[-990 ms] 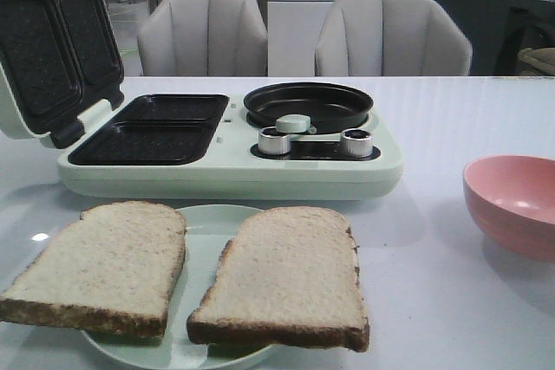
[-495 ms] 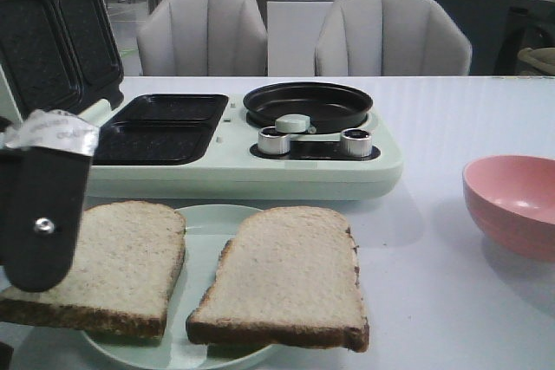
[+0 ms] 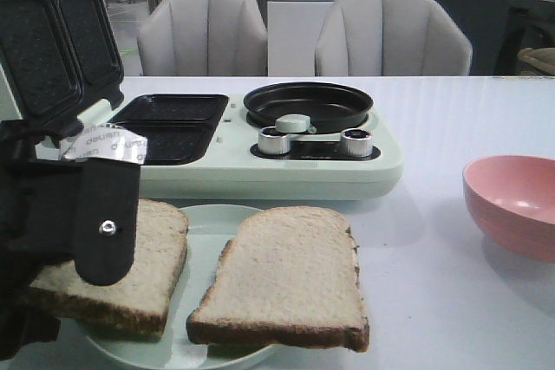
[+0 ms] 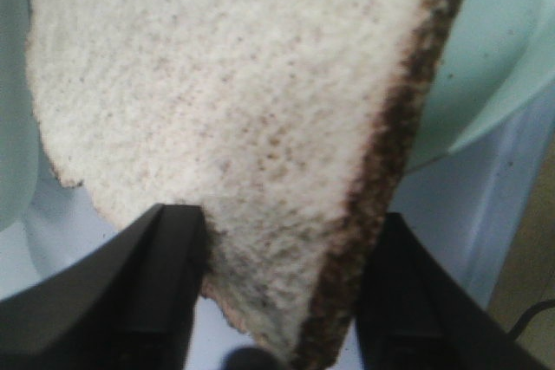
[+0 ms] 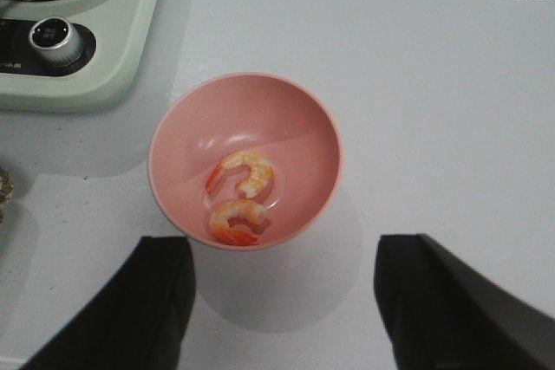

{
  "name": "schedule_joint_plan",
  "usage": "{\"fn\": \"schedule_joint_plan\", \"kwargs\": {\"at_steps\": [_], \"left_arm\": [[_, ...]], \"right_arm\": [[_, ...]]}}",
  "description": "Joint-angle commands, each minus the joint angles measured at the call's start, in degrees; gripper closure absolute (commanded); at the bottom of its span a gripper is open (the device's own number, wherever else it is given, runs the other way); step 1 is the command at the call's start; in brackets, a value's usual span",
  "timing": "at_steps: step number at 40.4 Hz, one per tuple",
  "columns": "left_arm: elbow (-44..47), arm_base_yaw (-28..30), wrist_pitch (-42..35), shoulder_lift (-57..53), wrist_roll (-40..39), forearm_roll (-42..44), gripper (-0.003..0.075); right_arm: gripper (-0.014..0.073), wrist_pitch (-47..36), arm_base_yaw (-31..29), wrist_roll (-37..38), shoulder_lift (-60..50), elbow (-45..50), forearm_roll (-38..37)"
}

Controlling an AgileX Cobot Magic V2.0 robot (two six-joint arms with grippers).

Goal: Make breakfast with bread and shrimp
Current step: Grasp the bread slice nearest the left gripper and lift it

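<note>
Two slices of bread lie on a pale green plate [image 3: 208, 223] at the table's front. My left gripper [image 3: 61, 249] is down at the left slice [image 3: 156, 257] and hides its near left part. In the left wrist view [image 4: 282, 301] its jaws are open and straddle a corner of that slice [image 4: 234, 101], the fingers close to its edge and crust. The right slice [image 3: 290, 270] lies untouched. Two shrimp [image 5: 244, 171] [image 5: 236, 221] lie in the pink bowl [image 5: 303, 127]. My right gripper [image 5: 282, 301] is open and empty above the table beside the bowl; it does not show in the front view.
The pale green appliance [image 3: 260, 175] stands behind the plate with its lid [image 3: 52, 41] open at the left, two dark sandwich wells [image 3: 160, 127], a black round pan [image 3: 308, 103] and two silver knobs [image 3: 275, 140]. The pink bowl [image 3: 512, 201] sits at the right. Two chairs [image 3: 204, 32] stand behind the table.
My left gripper came into the front view from the left and moved right over the left slice. The bread, bowl and appliance have stayed in place.
</note>
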Motion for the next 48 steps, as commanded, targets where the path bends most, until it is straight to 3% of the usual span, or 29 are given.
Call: {"fn": "schedule_joint_plan", "kwargs": {"at_steps": [1,14,24,32,48], "left_arm": [[-1.29,-0.57,1.16,-1.11,-0.98,1.07,0.0423],[-1.29,-5.85,8.34,-1.11,-0.98,1.35,0.0624],[-1.29,-10.32,16.52,-3.79,-0.98,1.58,0.0620],[-1.60,-13.14,21.77,-12.03,-0.98,3.91,0.0620],[-12.81,-10.87,24.71,-21.50,-0.98,17.72,0.0620]], "right_arm": [[0.0045,-3.31,0.02,-0.61,-0.05,-1.90,0.34],[0.0045,-3.31,0.02,-0.61,-0.05,-1.90,0.34],[0.0045,-3.31,0.02,-0.61,-0.05,-1.90,0.34],[0.0045,-3.31,0.02,-0.61,-0.05,-1.90,0.34],[0.0045,-3.31,0.02,-0.61,-0.05,-1.90,0.34]]}}
